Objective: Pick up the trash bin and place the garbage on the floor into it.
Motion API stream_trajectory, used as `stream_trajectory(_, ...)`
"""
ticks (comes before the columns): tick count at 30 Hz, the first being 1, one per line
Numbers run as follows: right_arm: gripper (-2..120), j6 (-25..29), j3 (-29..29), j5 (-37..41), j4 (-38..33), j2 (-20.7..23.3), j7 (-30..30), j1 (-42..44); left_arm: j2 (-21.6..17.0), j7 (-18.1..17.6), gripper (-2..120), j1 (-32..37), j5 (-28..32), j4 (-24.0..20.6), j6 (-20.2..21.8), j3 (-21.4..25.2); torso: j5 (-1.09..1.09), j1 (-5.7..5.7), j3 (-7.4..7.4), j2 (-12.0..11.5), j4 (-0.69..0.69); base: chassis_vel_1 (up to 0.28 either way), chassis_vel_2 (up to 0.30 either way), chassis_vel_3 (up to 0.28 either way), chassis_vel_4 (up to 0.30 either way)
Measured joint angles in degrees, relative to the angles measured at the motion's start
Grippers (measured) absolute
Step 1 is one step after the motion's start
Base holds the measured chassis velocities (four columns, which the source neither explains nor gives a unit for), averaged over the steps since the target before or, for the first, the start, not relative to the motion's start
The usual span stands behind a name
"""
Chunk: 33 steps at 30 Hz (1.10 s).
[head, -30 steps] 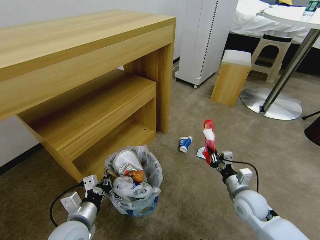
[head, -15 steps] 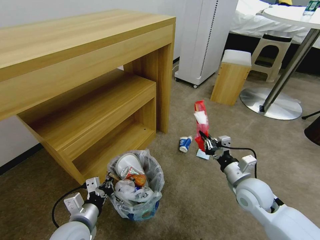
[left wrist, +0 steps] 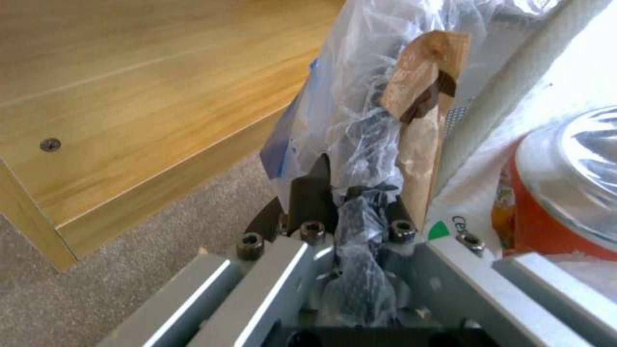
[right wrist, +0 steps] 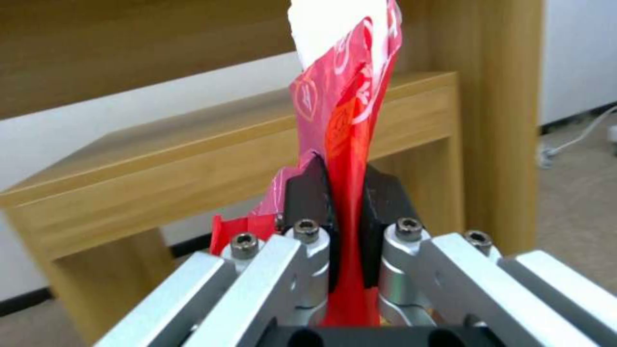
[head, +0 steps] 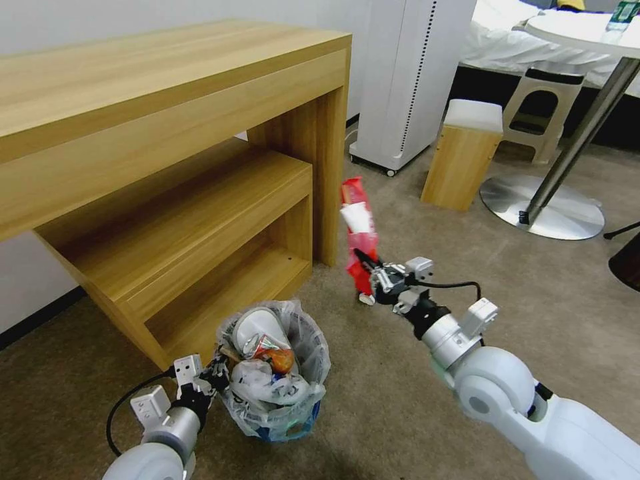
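The right gripper point(head: 371, 265) pinched a red wrapper point(head: 359, 230) near its lower end, upright above the carpet point(head: 400, 413), apart from the bin point(head: 275, 373). Light, limp and slippery, it seemed likely to flop. The left gripper point(head: 215, 375) clamped the bin's bag-lined rim.

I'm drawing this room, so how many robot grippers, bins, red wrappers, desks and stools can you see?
Grippers: 2, the left gripper and the right gripper
Trash bin: 1
Red wrapper: 1
Wooden desk: 1
Stools: 2, the wooden stool and the white stool
Total: 7
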<state>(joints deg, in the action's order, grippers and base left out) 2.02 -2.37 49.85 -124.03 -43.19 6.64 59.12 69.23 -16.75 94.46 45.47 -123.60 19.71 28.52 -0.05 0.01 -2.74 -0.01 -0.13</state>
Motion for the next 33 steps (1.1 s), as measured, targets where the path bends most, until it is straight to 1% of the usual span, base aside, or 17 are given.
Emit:
stream_trajectory(7, 3, 2.1, -3.8, 0.8, -0.1, 0.1, -1.6, -2.3, 0.6, 0.0, 1, -0.3, -0.3, 0.3, 0.0, -0.3, 0.0, 0.0, 0.0, 0.0, 0.0, 0.0, 0.0, 0.0, 0.0)
stream_trajectory(14, 3, 3.3, -5.7, 0.1, 0.8, 0.1, -3.7, -2.9, 1.1, 0.0, 1, -0.5, -0.3, 0.1, 0.2, -0.4, 0.01, 0.0, 0.0, 0.0, 0.0, 0.0, 0.0, 0.0, 0.0)
stream_trajectory(20, 3, 5.2, -8.3, -2.6, 3.9, 0.6, -5.7, -3.0, 1.7, 0.0, 1, -0.1, -0.3, -1.2, 0.2, -0.3, 0.01, 0.0, 0.0, 0.0, 0.0, 0.0, 0.0, 0.0, 0.0)
stream_trajectory(24, 3, 5.7, -9.4, -3.0, 4.8, 0.3, -6.3, -3.2, 2.0, 0.0, 1, 0.1, -0.4, -1.9, 0.3, -0.4, 0.01, 0.0, 0.0, 0.0, 0.0, 0.0, 0.0, 0.0, 0.0)
stream_trajectory(33, 3, 7.2, -11.7, -3.0, 6.2, 0.3, -11.0, -4.2, 1.9, 0.0, 1, 0.5, -0.5, -3.4, 0.5, -0.6, 0.01, 0.0, 0.0, 0.0, 0.0, 0.0, 0.0, 0.0, 0.0)
